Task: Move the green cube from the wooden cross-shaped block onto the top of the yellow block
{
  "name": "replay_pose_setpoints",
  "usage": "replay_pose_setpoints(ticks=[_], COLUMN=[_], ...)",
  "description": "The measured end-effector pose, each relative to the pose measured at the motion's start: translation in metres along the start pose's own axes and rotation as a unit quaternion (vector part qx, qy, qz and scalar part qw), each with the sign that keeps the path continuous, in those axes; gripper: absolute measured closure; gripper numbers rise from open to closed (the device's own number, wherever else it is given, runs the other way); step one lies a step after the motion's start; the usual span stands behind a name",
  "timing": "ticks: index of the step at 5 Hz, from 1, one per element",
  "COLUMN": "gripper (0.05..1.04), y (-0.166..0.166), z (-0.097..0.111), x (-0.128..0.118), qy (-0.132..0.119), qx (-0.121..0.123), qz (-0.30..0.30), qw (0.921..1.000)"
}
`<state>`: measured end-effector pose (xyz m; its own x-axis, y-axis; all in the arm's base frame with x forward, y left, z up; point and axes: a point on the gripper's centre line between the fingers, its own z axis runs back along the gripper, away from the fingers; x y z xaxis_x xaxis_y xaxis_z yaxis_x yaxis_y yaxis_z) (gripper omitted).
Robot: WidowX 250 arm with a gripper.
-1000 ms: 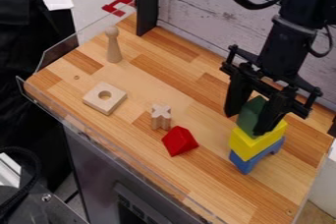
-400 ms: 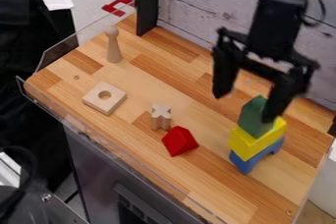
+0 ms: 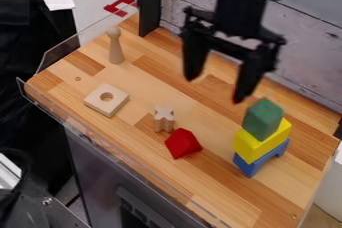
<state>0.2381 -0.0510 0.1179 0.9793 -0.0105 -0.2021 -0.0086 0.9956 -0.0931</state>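
Gripper (image 3: 215, 90) shifts up and left, clear of the green block (image 3: 262, 120); jaws wide apart, nothing held. Green block stays atop the yellow block (image 3: 262, 143) and blue arch block (image 3: 249, 167), near the bench's (image 3: 224, 192) right back corner. Red block (image 3: 182, 143) lies nearer the front edge.

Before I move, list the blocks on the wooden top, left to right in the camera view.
Square wooden block with round hole, X-shaped wooden block, red block, then green block atop yellow block atop blue arch block.
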Motion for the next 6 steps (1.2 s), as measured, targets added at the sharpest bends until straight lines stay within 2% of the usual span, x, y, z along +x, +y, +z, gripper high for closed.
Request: replay_pose_setpoints(ticks=[1, 2, 3, 4, 6], gripper=[0.084, 0.084, 0.084, 0.084, 0.083], y=[0.025, 0.046, 0.054, 0.056, 0.056], z=[-0.007, -0.014, -0.024, -0.034, -0.034], x=[0.002, 0.007, 0.013, 0.013, 0.014], qy=[-0.017, -0.041, -0.062, -0.074, -0.077], qx=[0.013, 0.012, -0.003, 0.011, 0.01], qz=[0.03, 0.049, 0.054, 0.07, 0.074], qw=[0.9993, 0.9979, 0.9966, 0.9948, 0.9942])
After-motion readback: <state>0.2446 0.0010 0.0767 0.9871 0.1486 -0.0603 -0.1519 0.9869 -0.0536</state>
